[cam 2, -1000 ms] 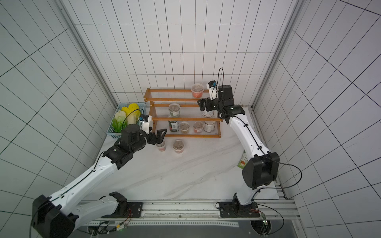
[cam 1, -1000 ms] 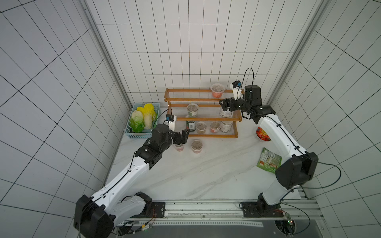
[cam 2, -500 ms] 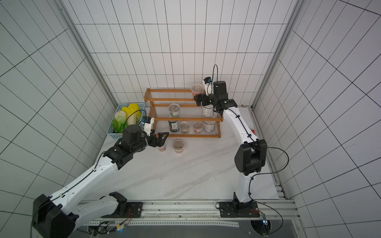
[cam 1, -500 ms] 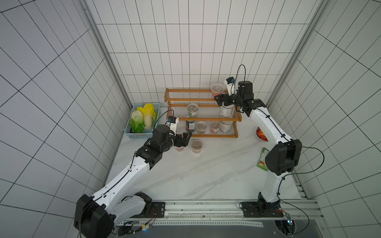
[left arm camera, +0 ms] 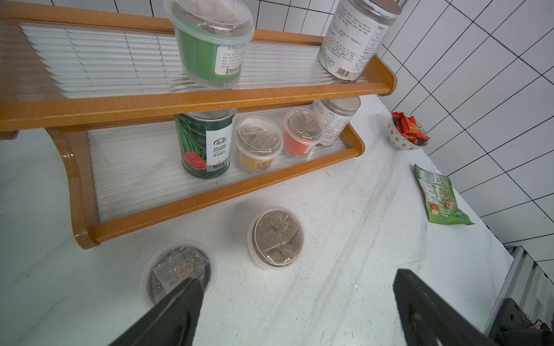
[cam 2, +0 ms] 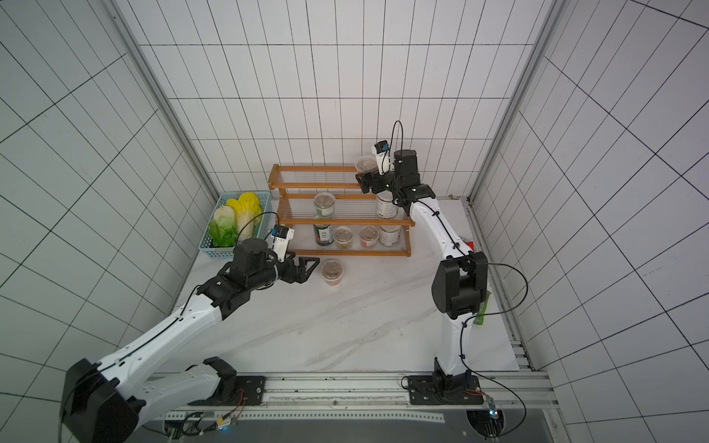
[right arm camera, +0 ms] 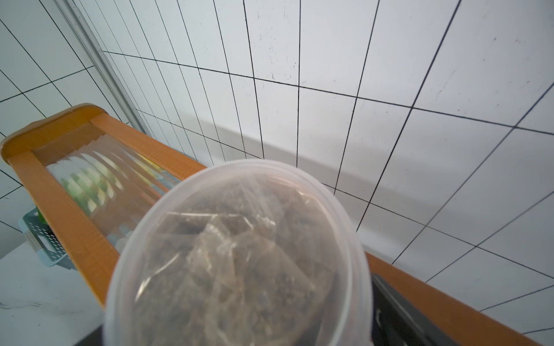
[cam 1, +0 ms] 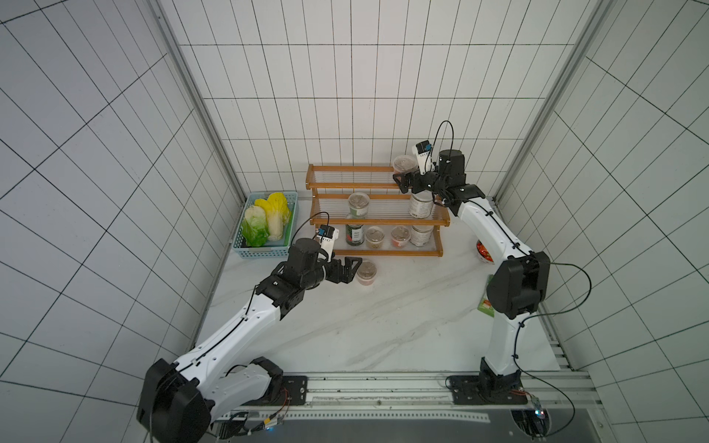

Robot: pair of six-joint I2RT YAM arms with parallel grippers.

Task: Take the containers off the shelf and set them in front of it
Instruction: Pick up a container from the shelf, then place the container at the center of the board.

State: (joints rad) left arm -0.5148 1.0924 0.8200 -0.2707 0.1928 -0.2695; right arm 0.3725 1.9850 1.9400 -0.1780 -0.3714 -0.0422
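Cup [cam 1: 404, 164]: top of shelf [cam 1: 345, 186], 1 o'clock end.
Right gripper [cam 1: 401, 178]: seemingly spread around Cup; grip cannot be told.
Left gripper [cam 1: 353, 269]: jaws wide apart, empty.

Three walls of white square tile with dark grout. The back wall [cam 1: 345, 96] is just beyond the right jaws; the side walls [cam 1: 76, 153] are well out from either pair. Grey metal posts [cam 1: 184, 84] stand at the two back corners. Below the left jaws, the worktop [cam 1: 383, 330] is white with faint grey veining. A slotted aluminium rail [cam 1: 383, 387] runs along its near edge, well behind both pairs. Light even, shadows soft.
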